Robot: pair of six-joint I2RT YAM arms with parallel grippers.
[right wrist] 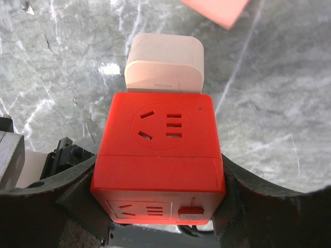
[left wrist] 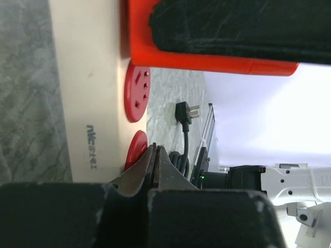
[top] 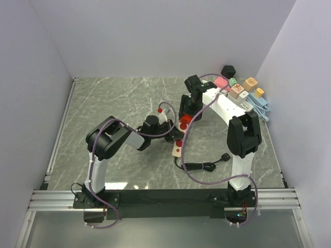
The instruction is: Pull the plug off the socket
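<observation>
**Red cube socket clamped in right pincer, cream power strip beneath it**

Top external view: a grey-green marbled tabletop [top: 119, 103] sits inside three plain white walls [top: 155, 36], with a metal rail [top: 155, 196] along the near edge. There are two arms, the left arm [top: 111, 139] and the right arm [top: 243, 134]. The right pincer [top: 185, 121] holds one red cube socket [top: 184, 124] mid-table. Beneath it and reaching nearer lies one cream power strip [top: 176, 149]. Nearer still and to its right lies one black cable [top: 199, 166] ending in one black plug [top: 225, 157]. Well beyond that pincer, in the far right corner, is a tight cluster of small coloured blocks [top: 237, 90]. I count about seven: black, pink, green, tan, white and two orange-yellow. A bundle of light-blue cables [top: 260, 106] lies beside them.

Left wrist view: the left pincer [left wrist: 155, 157] is closed, its tips meeting with nothing between them. They lie right by the strip, though I cannot tell whether they touch it. Two round red outlets [left wrist: 137, 93] show on the strip ahead of the tips. The cube hangs above, and the black plug lies free on the marble further out.

Right wrist view: the fingers [right wrist: 77, 191] press both sides of the cube. The cream end of the power strip shows beyond the cube. Two outlet faces of the cube show. One pink corner [right wrist: 214, 10] pokes in at the top edge.
</observation>
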